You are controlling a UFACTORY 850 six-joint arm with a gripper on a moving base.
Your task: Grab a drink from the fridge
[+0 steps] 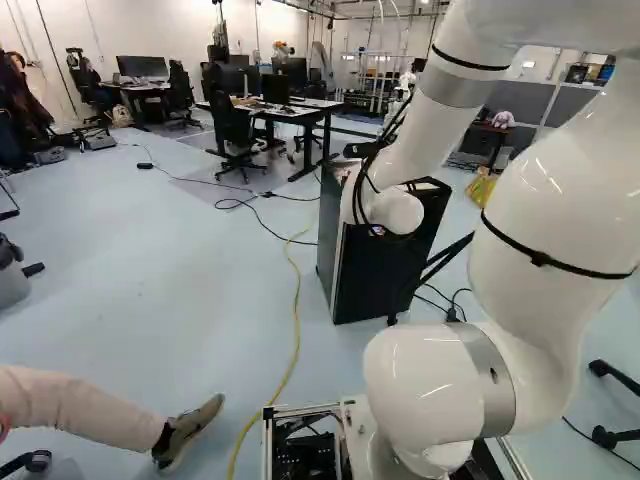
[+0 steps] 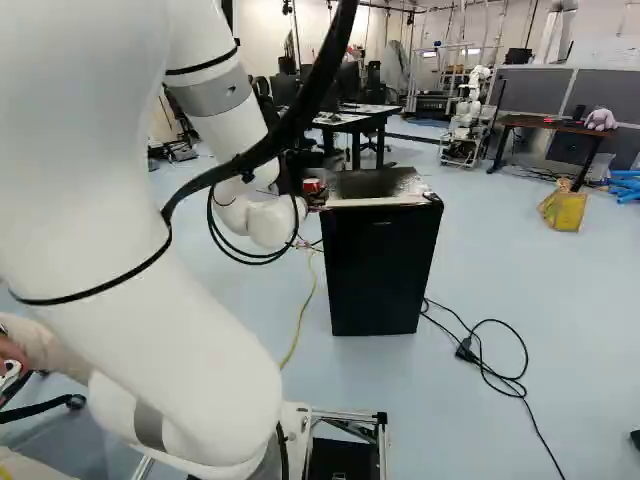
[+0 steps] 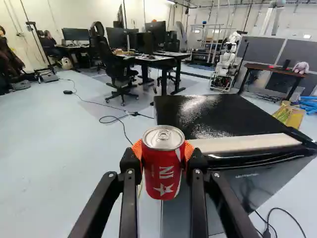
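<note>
Red-and-silver metal can (image 3: 159,171) held upright here, jaws closed on it with 2 orange pads (image 3: 189,150) gripping opposite sides, presumably to carry it level, right near the glossy black boxy fridge (image 2: 380,270)!

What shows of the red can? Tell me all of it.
The red can looks metal, with white marks on its side and a silvery lid whose pull tab lies flat, so it seems unopened. It is held upright off the floor, clamped between the orange pads of the gripper, near the top of the black fridge. Whether it touches the fridge, I cannot tell.
</note>
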